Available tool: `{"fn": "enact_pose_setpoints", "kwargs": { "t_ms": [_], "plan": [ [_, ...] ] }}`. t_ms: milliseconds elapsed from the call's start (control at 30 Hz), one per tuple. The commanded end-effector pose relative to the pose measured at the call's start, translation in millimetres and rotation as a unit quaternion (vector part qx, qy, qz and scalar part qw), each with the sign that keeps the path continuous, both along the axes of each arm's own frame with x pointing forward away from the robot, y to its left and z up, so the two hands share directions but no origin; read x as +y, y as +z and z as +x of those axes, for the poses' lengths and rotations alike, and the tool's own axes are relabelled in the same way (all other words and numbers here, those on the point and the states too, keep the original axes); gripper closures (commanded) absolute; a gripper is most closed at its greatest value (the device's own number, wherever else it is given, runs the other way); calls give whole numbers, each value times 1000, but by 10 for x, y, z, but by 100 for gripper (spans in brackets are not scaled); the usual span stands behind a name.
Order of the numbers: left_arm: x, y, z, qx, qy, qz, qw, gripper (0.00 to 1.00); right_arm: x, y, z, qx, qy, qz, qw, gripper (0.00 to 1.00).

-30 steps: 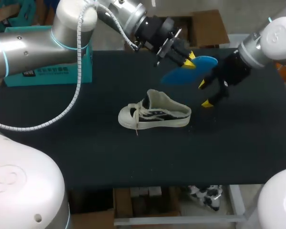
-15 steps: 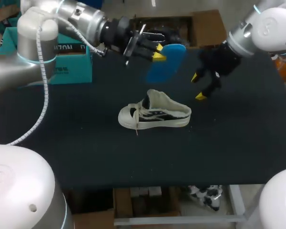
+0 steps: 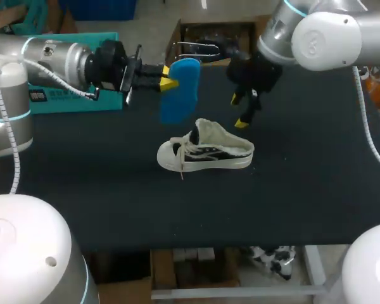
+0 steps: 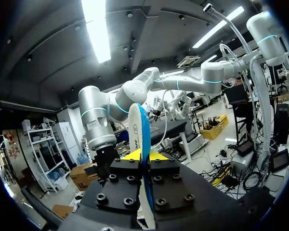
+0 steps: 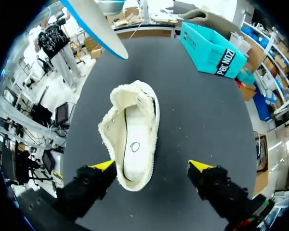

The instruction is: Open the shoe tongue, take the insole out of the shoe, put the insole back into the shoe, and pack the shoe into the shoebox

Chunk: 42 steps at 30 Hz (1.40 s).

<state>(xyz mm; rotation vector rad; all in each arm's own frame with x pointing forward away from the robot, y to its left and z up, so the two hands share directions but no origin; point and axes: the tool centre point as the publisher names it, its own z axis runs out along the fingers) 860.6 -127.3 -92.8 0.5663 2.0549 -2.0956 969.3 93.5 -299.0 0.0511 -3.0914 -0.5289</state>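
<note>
Left claw (image 3: 169, 75): pressed together on the blue insole (image 3: 179, 88), pinching it by one end in the air; the rest hangs down past the fingertips.
Insole, left wrist view (image 4: 140, 130): edge-on between the yellow tips of the left claw (image 4: 142, 156).
Right claw (image 3: 239, 111): spread wide, holding nothing.
Shoe (image 5: 132, 139): on the black table (image 3: 316, 183), under the right claw (image 5: 151, 166), opening facing up, heel nearest the fingers.
Shoebox (image 3: 76, 104): teal, behind the left arm, well apart from the shoe (image 3: 206, 152).
</note>
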Motion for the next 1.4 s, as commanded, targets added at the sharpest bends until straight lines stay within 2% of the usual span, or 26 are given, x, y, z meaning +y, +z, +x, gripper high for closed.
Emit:
{"fn": "enact_pose_setpoints", "kwargs": {
  "t_ms": [33,333,567,700,767,800,833,900,933,1167,1400],
  "plan": [
    [292,-59,-165,17,143,-62,988,100,176,-81,-52,-10,4,-61,998,0],
    [712,-190,-329,41,192,-91,976,100,384,-218,-80,-28,11,-76,997,0],
    [917,-229,-416,50,210,-93,972,100,512,-314,-35,-14,-8,-119,993,0],
    [1004,-227,-463,49,215,-94,971,100,537,-373,-8,-4,-15,-127,992,2],
    [1059,-220,-493,45,218,-93,970,100,543,-398,10,-2,-18,-131,991,9],
    [1070,-218,-503,45,219,-93,970,100,539,-413,19,0,-18,-130,991,20],
    [1081,-216,-512,44,220,-93,970,100,534,-428,26,1,-20,-130,991,46],
    [1092,-216,-522,44,221,-93,970,100,529,-451,29,5,-25,-132,991,68],
    [1099,-216,-527,43,222,-93,970,100,525,-464,29,9,-26,-136,990,100],
    [1121,-231,-547,44,224,-91,969,100,501,-495,-14,13,-36,-147,988,100],
    [1047,-248,-477,47,214,-87,972,100,521,-465,-69,15,-51,-165,985,100]
  ]
}}
